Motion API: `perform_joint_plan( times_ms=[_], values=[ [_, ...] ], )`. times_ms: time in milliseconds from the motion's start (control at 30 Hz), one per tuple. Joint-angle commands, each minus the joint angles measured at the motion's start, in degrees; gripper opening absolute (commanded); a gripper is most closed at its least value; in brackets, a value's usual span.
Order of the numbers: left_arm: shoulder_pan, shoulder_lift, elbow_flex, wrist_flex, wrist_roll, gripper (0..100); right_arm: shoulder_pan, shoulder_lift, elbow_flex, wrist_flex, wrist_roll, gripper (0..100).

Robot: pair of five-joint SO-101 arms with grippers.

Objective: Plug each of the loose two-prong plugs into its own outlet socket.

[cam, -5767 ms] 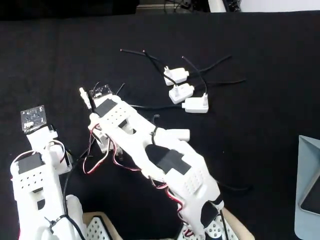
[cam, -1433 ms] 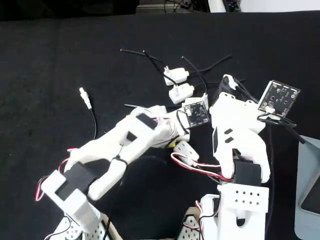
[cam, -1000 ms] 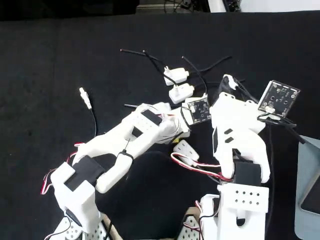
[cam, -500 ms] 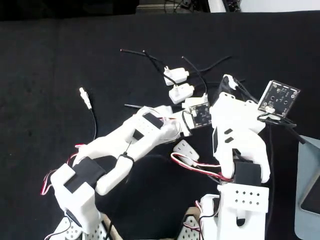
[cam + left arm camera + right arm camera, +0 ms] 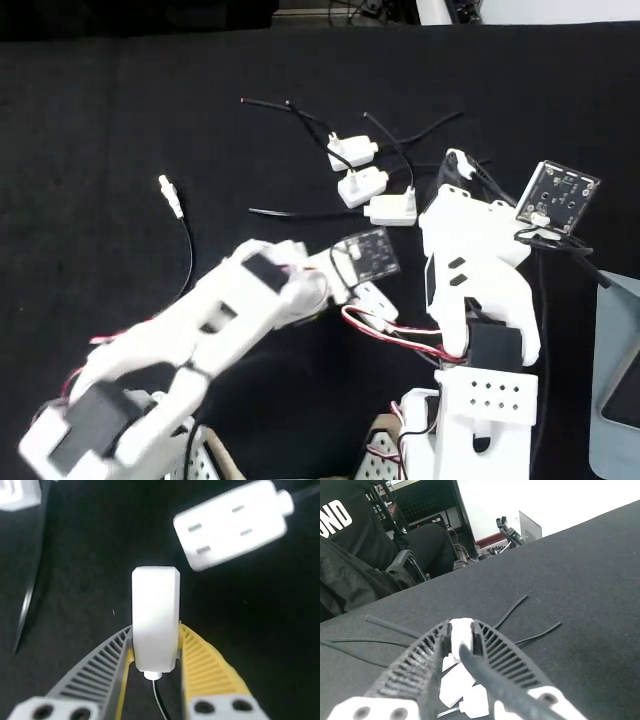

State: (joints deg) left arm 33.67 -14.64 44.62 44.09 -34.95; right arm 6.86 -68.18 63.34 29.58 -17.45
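A white outlet socket [image 5: 155, 607] is clamped in your left gripper [image 5: 155, 630], with a grey finger [image 5: 107, 655] on one side and a yellow finger [image 5: 200, 655] on the other. A thin wire comes out of its back end. Just ahead of it, but not touching, another white outlet socket [image 5: 232, 525] with small slots in its face lies on the black surface [image 5: 75, 590]. From above you can see three white socket blocks lying close together in a row: the far block [image 5: 352, 152], the middle block [image 5: 362, 186] and the near block [image 5: 392, 210]. Thin black wires [image 5: 300, 120] spread out from them. Your left arm [image 5: 230, 310] draws back low from the near block. Your right gripper [image 5: 461, 630] is squeezed tight on a small white plug [image 5: 462, 624], and a black cord [image 5: 475, 665] runs back from it along the gripper. It is held up off the surface, just beside the row of blocks. A slim white plug [image 5: 170, 195] with its own black lead [image 5: 189, 250] lies well apart from the rest, out on the left arm's side.
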Motion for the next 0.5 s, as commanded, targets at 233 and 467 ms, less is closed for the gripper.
perform_joint_plan(
  times_ms=[233, 467],
  values=[
    [-8.48, -25.67, 15.25, 2.99, 8.79, 3, -2.46, -0.75, -1.89, 0.88, -0.18, 1.1],
    [-9.36, -30.86, 21.58, 2.99, 12.75, 3, -2.46, -0.75, -1.89, 0.88, -0.09, 1.1]
  ],
)
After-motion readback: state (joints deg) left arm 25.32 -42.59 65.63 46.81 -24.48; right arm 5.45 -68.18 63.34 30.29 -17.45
